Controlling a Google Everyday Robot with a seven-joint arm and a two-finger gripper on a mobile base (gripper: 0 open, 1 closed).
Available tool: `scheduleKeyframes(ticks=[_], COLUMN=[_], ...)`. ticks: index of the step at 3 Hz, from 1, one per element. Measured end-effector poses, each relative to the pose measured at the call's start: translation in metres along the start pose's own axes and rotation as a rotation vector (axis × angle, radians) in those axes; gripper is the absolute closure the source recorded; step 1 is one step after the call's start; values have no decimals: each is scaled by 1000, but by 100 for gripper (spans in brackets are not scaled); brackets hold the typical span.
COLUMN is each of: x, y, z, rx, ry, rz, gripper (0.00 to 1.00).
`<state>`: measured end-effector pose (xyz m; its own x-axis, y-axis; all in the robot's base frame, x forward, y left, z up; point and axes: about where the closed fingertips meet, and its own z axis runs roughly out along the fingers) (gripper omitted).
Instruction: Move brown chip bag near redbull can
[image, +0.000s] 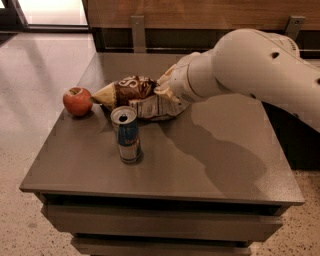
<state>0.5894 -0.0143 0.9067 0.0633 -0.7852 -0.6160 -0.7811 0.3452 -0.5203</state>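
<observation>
**Bag in my grip, just behind the can**

The grey-brown square tabletop (225, 165) fills most of the frame. It stands on a pale speckled floor (35, 65), with a wooden wall panel (200, 12) along the top edge. My bulky white arm (260, 65) comes in from the right edge and narrows toward the centre-left. It throws a broad shadow on the table in the middle of the frame.

The crinkly brown chip bag (132, 90), dark brown in the middle with white lettering and tan-yellow ends, lies lengthwise in the upper centre-left. Its right end is crumpled into my gripper (167, 92), which sits at the arm's tip just right of the bag. My fingers are pinched narrow on that end, mostly in view, with only the tips at the foil. I cannot tell whether the bag's underside touches the table.

The slim blue-and-silver redbull can (127, 135) stands upright left of centre, just below the bag in the frame. Its silver top overlaps the bag's lower edge.

The round red apple (77, 101) rests on the table at the left, just beside the bag's tan left tip.
</observation>
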Motion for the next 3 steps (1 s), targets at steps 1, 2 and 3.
scheduleKeyframes(ticks=[1, 2, 3], x=[7, 12, 15], y=[5, 8, 13], z=[-4, -8, -8], rx=[-23, -55, -101], ry=[21, 37, 47], rz=[3, -2, -4], gripper=[100, 82, 59])
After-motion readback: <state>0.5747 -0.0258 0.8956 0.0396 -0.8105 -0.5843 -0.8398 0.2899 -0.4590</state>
